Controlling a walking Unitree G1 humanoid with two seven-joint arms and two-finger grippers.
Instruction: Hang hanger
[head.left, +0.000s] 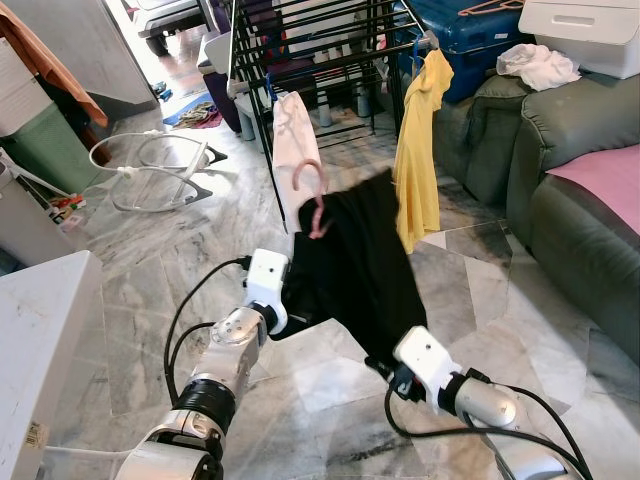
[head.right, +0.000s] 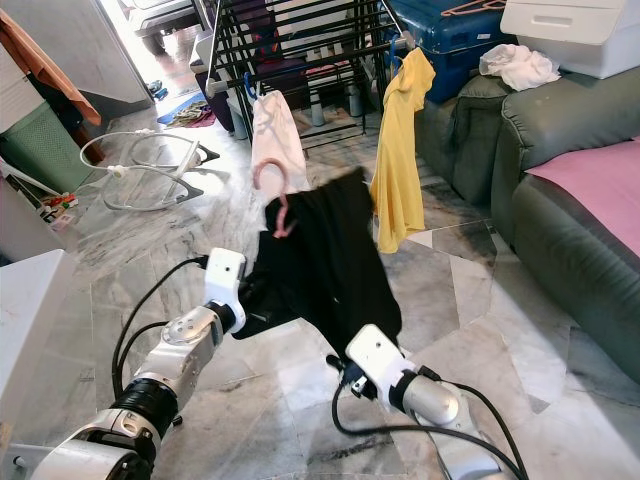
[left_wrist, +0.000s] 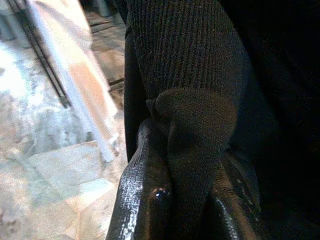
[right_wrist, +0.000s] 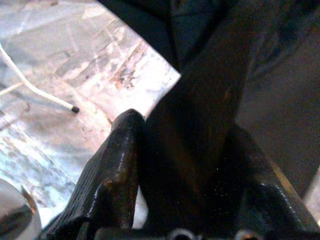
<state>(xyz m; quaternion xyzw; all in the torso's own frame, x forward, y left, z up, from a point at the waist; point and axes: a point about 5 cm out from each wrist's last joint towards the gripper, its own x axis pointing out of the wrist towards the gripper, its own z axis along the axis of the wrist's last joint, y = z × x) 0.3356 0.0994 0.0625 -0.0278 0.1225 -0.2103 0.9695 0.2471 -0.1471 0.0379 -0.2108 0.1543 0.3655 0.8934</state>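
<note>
We hold a black garment (head.left: 350, 260) on a pink hanger (head.left: 314, 205) above the marble floor (head.left: 150, 270), our left hand (left_wrist: 175, 200) clamped on a knitted fold, our right hand (right_wrist: 185, 190) pinching the lower edge. At twelve o'clock stands the black drying rack (head.left: 320, 40), a pale pink garment (head.left: 293, 140) and a yellow shirt (head.left: 420, 140) already hanging. A green sofa (head.left: 570, 170) sits at two o'clock.

No words, brands or numbers can be read in any view. A small sticker (head.left: 33, 434) sits on the side of the white cabinet (head.left: 45, 340) at about eight o'clock, its print too small to make out.
</note>
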